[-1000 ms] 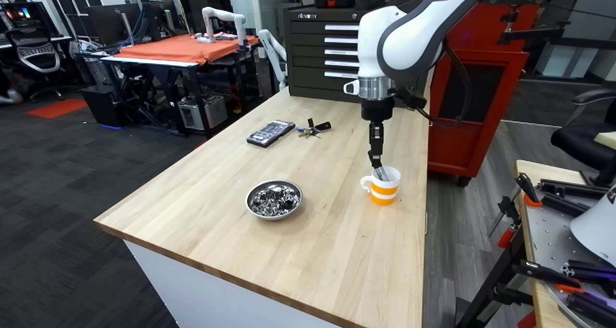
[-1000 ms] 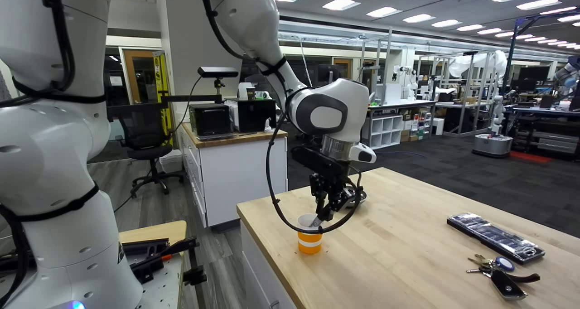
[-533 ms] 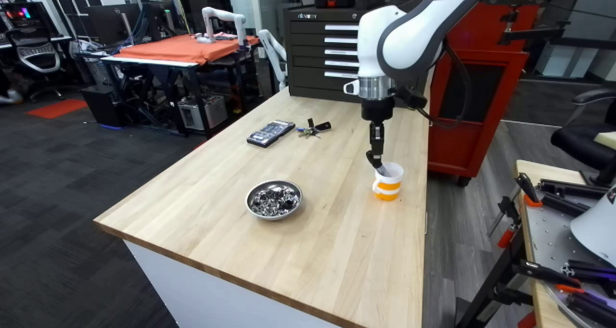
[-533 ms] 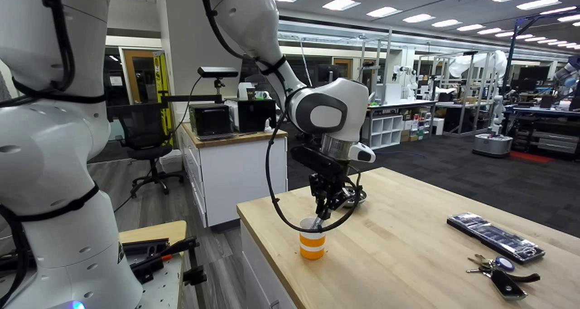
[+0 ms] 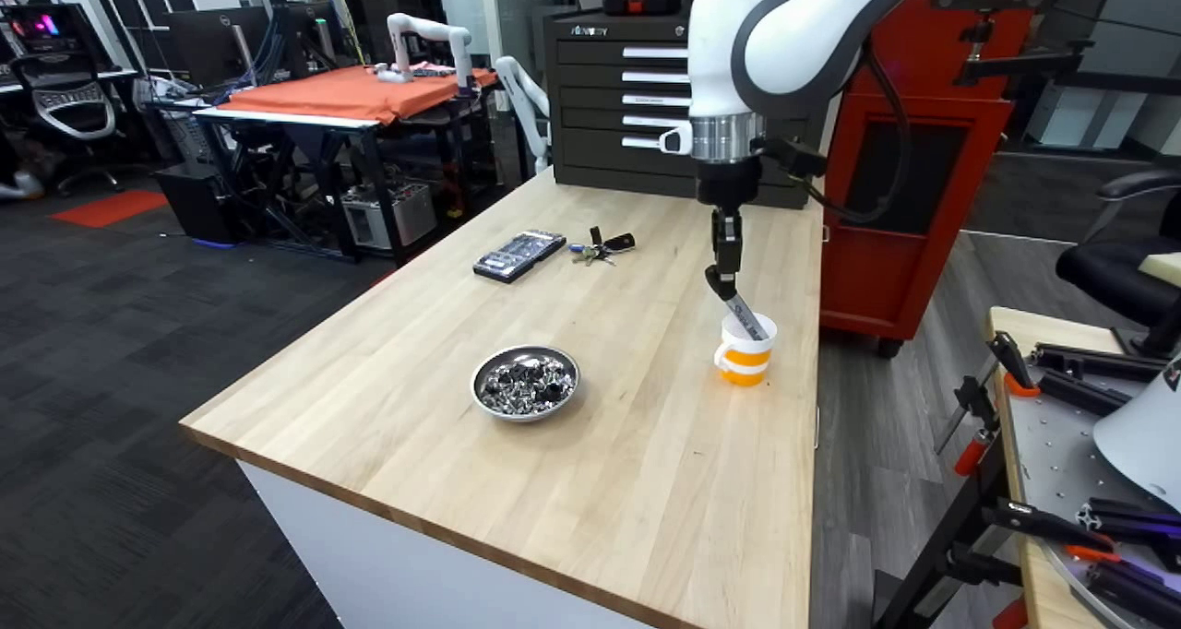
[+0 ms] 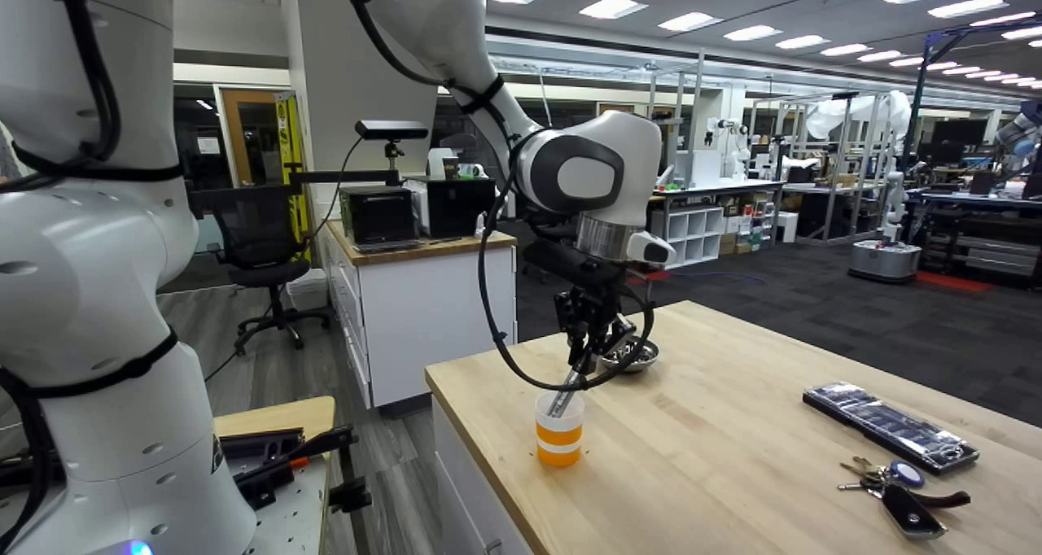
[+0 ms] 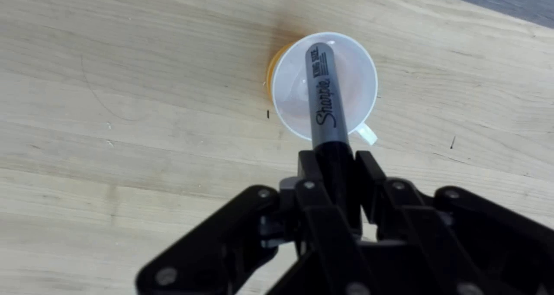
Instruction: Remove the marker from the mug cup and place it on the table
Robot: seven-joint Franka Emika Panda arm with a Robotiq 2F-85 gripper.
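Note:
The marker is a grey Sharpie [image 7: 325,91] with a black cap end. It also shows in both exterior views [image 5: 745,318] [image 6: 562,399], tilted, its grey end at or just inside the mug's mouth; how deep I cannot tell. The mug is white with orange bands [image 5: 741,357] [image 6: 558,437] and stands upright on the table [image 5: 600,481]. In the wrist view its white inside [image 7: 365,83] shows behind the marker, the handle at lower right. My gripper [image 7: 335,161] is shut on the marker's black end, above the mug [image 5: 724,283] [image 6: 580,364].
A metal bowl of small parts [image 5: 526,385] stands on the table, also seen behind the gripper [image 6: 631,356]. A flat clear-topped case [image 5: 519,255] and keys [image 5: 600,247] lie further off. A dark drawer chest [image 5: 618,103] stands at the table's end. The mug is near a table edge.
My gripper has risen, drawing the marker partly up out of the mug. Between the two earlier moments the mug shifted slightly and its handle turned; since then it has stayed nearly in place.

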